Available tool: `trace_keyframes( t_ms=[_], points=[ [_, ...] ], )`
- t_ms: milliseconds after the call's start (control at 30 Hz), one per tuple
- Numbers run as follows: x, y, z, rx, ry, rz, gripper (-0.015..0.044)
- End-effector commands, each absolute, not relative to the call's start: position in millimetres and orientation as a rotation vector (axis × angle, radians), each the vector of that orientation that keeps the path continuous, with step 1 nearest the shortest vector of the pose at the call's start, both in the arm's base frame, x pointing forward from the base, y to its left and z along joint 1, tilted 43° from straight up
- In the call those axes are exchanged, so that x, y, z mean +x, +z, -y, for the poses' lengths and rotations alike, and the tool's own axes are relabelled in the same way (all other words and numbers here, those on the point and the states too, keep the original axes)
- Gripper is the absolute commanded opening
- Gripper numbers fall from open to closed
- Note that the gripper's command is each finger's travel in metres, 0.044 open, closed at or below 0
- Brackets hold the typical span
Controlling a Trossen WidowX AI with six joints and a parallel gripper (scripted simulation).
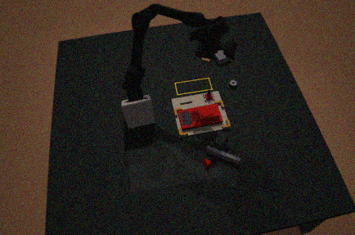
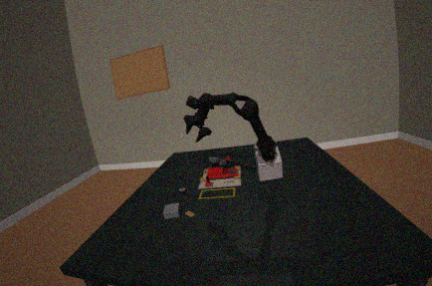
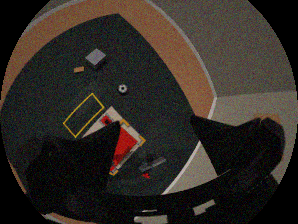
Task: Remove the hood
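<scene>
The toy car [image 1: 202, 115] [image 2: 224, 172] [image 3: 124, 144] is red with a grey section at one end. It sits on a white baseplate [image 1: 191, 101] with yellow corners, near the table's middle. I cannot make out the hood as a separate part. The marked area is a yellow rectangle [image 1: 192, 80] [image 2: 217, 197] [image 3: 79, 108] just beyond the baseplate. My gripper [image 1: 209, 41] [image 2: 196, 130] is open and empty. It hangs high in the air above the far part of the table, away from the car. In the wrist view its two dark fingers frame the car far below.
A grey cube [image 1: 221, 56] [image 2: 171, 210] [image 3: 96, 56] and a small tan piece [image 1: 205, 59] [image 2: 189, 213] lie beyond the rectangle. A grey ring [image 1: 233, 83] [image 3: 123, 88] lies to the right. A grey bar [image 1: 222, 154] and a small red piece [image 1: 207, 162] lie in front of the baseplate. The arm's base [image 1: 137, 110] stands to the left.
</scene>
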State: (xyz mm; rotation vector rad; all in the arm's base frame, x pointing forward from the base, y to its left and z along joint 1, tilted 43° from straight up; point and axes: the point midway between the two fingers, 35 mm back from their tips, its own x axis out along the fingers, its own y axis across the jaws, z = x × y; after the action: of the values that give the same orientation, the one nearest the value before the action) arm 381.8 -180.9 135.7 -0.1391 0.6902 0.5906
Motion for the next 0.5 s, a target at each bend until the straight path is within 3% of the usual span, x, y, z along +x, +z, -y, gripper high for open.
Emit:
trace_keyframes(
  t_ms=[0,300,467],
  points=[
    [371.5,71.8,164.8,0.123,0.585,-0.894,0.0440],
    [316.8,-53.0,113.1,0.665,0.475,-1.412,0.0440],
    [311.3,-60.4,108.8,0.699,0.462,-1.452,0.0440]
  ],
)
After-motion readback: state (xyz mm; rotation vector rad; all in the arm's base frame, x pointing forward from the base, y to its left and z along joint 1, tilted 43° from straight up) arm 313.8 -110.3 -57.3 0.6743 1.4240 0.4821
